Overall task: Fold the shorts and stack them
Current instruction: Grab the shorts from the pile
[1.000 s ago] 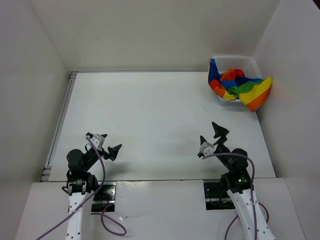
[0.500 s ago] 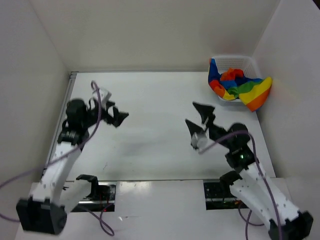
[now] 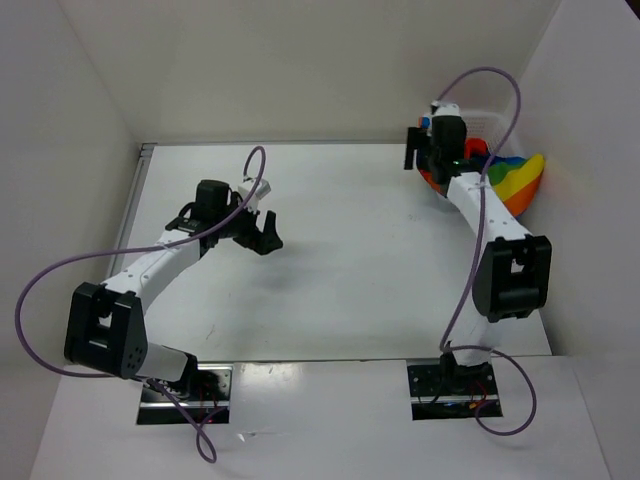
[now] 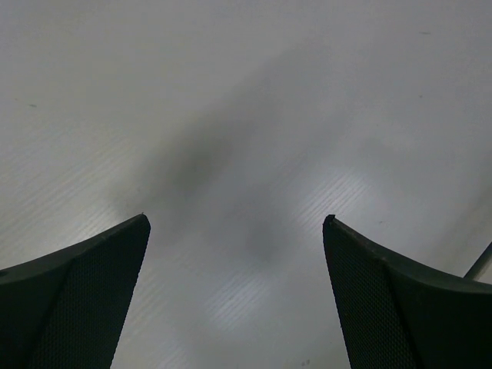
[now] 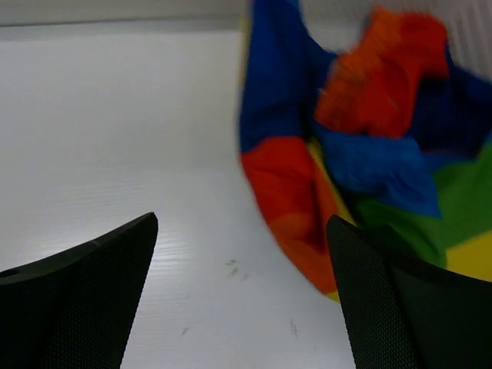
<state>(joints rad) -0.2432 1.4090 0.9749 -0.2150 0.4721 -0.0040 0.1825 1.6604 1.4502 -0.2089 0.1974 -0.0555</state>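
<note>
The rainbow-striped shorts [image 3: 512,180] lie crumpled in the white mesh basket [image 3: 497,128] at the far right corner, with part hanging over its rim. My right gripper [image 3: 424,154] is open at the basket's left side. In the right wrist view the shorts [image 5: 361,154] fill the right half, and the gripper [image 5: 242,219] is open and empty over the table just left of them, the right finger close to the cloth. My left gripper [image 3: 269,231] is open and empty over the bare table left of centre; its wrist view [image 4: 237,217] shows only table.
White walls enclose the table [image 3: 340,250] at the back, left and right. A metal rail [image 3: 125,240] runs along the left edge. The basket [image 5: 473,27] stands against the right wall. Purple cables loop above both arms.
Both arms have stretched out from their folded poses. The right gripper swung far back and right to the basket. The left gripper moved forward toward the table's middle. The shorts have not moved.
</note>
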